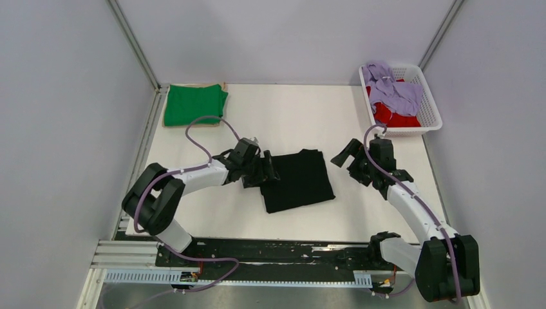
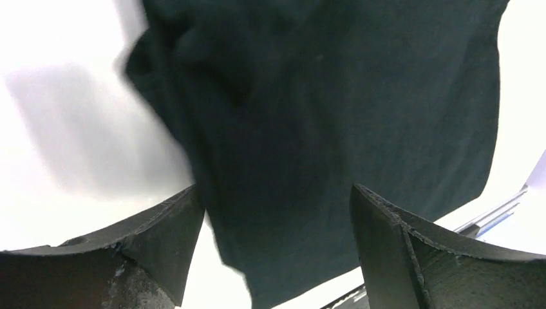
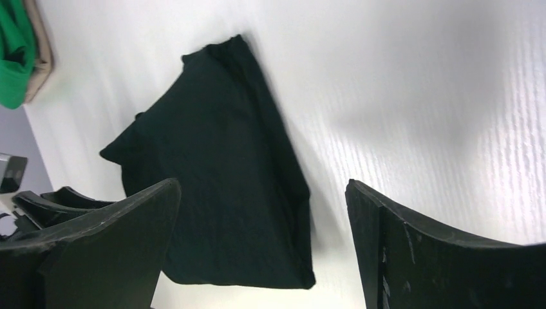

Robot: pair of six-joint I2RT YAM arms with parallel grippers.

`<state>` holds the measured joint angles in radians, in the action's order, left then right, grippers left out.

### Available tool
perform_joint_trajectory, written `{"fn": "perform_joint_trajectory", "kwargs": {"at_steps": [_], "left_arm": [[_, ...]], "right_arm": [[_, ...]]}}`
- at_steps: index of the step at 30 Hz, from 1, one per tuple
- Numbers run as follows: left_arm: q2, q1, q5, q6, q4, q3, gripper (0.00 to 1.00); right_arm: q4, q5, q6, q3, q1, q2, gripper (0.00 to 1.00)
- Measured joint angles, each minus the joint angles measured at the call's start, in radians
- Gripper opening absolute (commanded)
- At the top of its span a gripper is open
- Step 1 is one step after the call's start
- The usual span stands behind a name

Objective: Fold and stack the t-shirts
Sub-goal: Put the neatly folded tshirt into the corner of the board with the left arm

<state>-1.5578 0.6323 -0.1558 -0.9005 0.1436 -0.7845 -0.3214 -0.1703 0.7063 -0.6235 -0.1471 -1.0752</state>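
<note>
Black t-shirt [image 1: 299, 180], folded: left gripper [image 1: 270, 170] gapes at its edge, right gripper [image 1: 344, 154] gapes, empty; pinch all layers together before lifting toward green t-shirt [image 1: 193, 104].

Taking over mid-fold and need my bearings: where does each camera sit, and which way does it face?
Top external: fixed above and behind the bases, looking down on the table; both arms show, left gripper at the black t-shirt, right gripper apart to its right.
Left wrist: on the left arm, looking close onto the black t-shirt; its own fingers show.
Right wrist: on the right arm, facing leftward toward the black t-shirt and green t-shirt; its own fingers show.
Shared: all three see the black t-shirt.
</note>
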Motion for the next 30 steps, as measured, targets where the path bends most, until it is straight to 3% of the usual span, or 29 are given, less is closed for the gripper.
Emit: {"fn": "perform_joint_trajectory", "kwargs": {"at_steps": [5, 13, 16, 17, 19, 25, 30], "left_arm": [[-0.129, 0.058, 0.033, -0.023, 0.010, -0.132, 0.73], [-0.333, 0.147, 0.183, 0.002, 0.187, -0.412, 0.45], [-0.402, 0.182, 0.258, 0.018, 0.269, -0.519, 0.27], [-0.426, 0.193, 0.286, 0.027, 0.299, -0.557, 0.09], [-0.461, 0.210, 0.317, 0.043, 0.343, -0.614, 0.00], [-0.510, 0.244, 0.438, 0.087, 0.452, -0.721, 0.00], [-0.526, 0.252, 0.644, 0.271, 0.528, -0.763, 0.00]], "right_arm": [[-0.034, 0.038, -0.009, 0.021, 0.012, 0.017, 1.00], [-0.041, 0.065, -0.029, 0.021, 0.031, 0.028, 1.00], [-0.041, 0.065, -0.034, 0.021, 0.032, 0.028, 1.00], [-0.041, 0.065, -0.036, 0.021, 0.032, 0.028, 1.00], [-0.041, 0.066, -0.037, 0.021, 0.034, 0.028, 1.00], [-0.047, 0.073, -0.043, 0.021, 0.039, 0.040, 1.00], [-0.071, 0.146, -0.038, 0.026, 0.039, 0.101, 1.00]]}}
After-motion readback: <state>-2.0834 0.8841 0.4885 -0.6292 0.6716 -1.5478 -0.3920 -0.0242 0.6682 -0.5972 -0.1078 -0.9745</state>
